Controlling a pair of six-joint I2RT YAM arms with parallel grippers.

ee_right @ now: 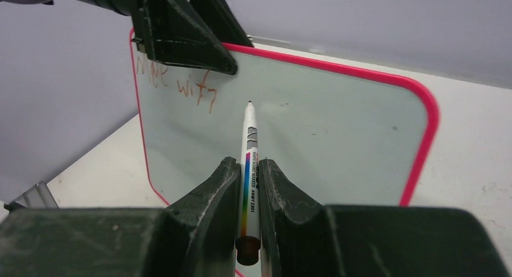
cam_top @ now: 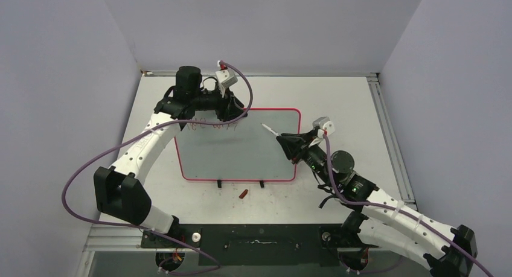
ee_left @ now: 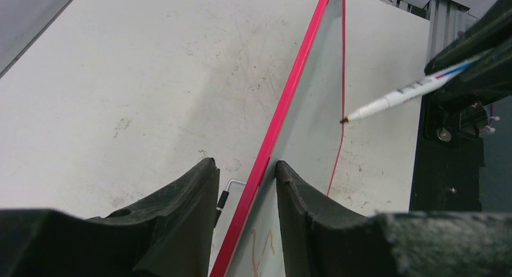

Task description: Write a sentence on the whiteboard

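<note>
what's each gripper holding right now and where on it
The right gripper clamps the marker by the rear of its barrel. The left gripper straddles the whiteboard at its top rim; whether it actually clamps cannot be told.

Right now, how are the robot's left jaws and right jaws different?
The left gripper has its jaws apart around the whiteboard's pink top rim; the right gripper has its jaws shut on a marker. The left sits on top, above the sentence; the right faces the board's front, marker tip pointing at it. Both are black.
</note>
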